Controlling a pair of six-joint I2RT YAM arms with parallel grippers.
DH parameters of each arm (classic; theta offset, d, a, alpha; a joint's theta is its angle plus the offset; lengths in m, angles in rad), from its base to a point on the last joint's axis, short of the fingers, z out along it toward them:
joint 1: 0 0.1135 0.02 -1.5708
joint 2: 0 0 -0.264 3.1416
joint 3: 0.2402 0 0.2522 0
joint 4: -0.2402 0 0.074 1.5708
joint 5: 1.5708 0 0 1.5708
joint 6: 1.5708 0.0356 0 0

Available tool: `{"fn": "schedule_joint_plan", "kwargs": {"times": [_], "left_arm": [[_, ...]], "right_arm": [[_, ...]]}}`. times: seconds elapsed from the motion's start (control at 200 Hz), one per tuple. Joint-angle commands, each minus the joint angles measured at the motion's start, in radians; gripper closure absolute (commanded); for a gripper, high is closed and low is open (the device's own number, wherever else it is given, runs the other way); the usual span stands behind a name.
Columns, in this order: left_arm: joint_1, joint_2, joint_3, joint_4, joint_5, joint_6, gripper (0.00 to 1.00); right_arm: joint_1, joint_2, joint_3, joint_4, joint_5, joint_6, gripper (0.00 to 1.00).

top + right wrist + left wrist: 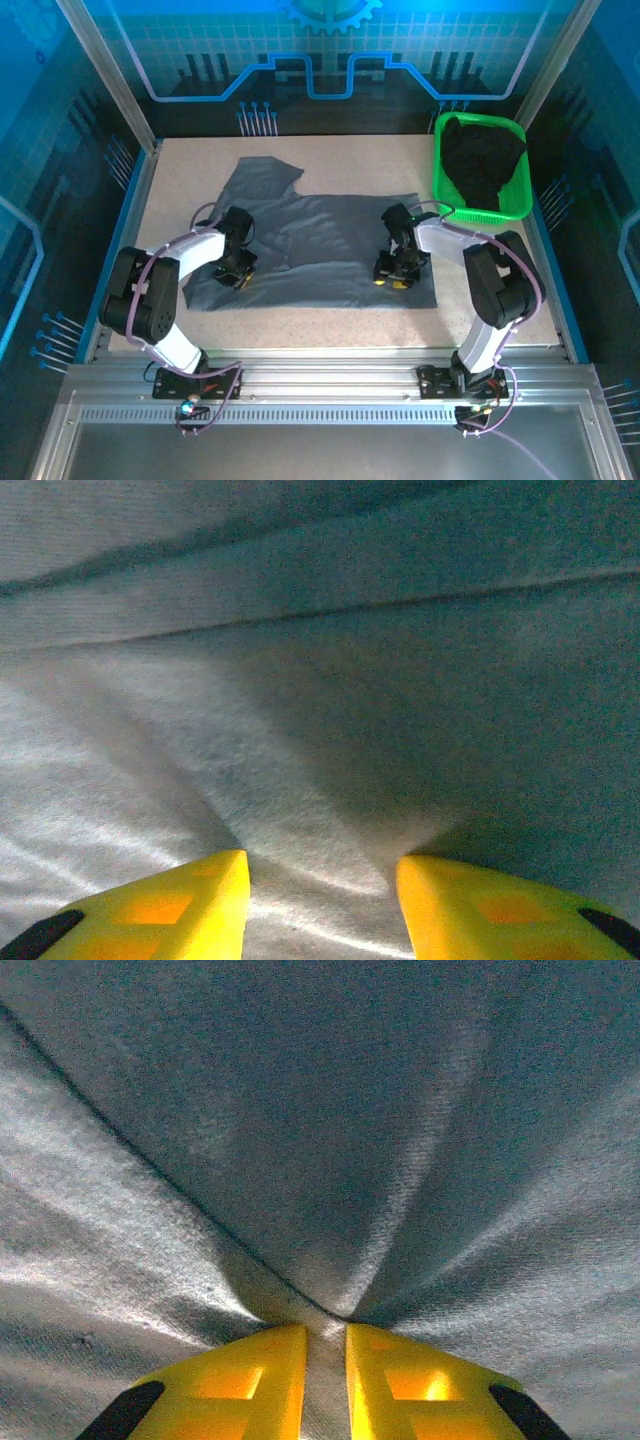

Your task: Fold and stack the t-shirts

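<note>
grey t-shirt [320,250] lies flat on the table [300,327], left gripper [238,272] pinches a ridge of it, right gripper [393,275] rests on it, jaws spread; black t-shirt [482,160] is bunched in the green basket [486,214]

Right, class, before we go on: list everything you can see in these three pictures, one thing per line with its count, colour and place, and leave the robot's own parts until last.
grey t-shirt: one, slate-grey, spread across the middle of the table.
black t-shirt: one, black, bunched up inside the basket.
basket: one, green, at the far right corner of the table.
table: one, speckled beige, under everything.
left hand: one, yellow fingers, on the shirt's left part, pinching a fold of grey cloth.
right hand: one, yellow fingers, on the shirt's right part, fingers apart against the grey cloth.
</note>
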Motion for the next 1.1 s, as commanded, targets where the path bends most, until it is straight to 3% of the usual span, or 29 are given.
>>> {"fn": "schedule_joint_plan", "kwargs": {"times": [0.0, 0.4, 0.655, 0.77, 0.88, 1.095], "left_arm": [[0.012, -0.004, -0.1, 0.006, 0.014, -0.102, 0.8], [0.047, -0.184, -0.255, -0.103, -0.001, -0.114, 0.81], [0.133, -0.34, -0.305, -0.162, -0.011, -0.115, 0.81], [0.15, -0.319, -0.161, -0.164, -0.071, -0.028, 0.7], [0.156, -0.201, 0.072, -0.139, -0.133, 0.091, 0.63], [0.238, 0.178, 0.559, -0.103, -0.095, 0.222, 0.52]], "right_arm": [[0.046, 0.088, 0.022, -0.119, 0.07, -0.021, 0.54], [0.202, 0.122, 0.056, -0.233, 0.014, -0.037, 0.51], [0.204, 0.102, 0.105, -0.243, -0.017, -0.042, 0.48], [0.162, 0.019, 0.17, -0.208, -0.022, -0.068, 0.41], [0.103, -0.007, 0.277, -0.18, 0.033, -0.095, 0.39], [0.003, 0.219, 0.614, -0.21, 0.276, -0.158, 0.42]]}}
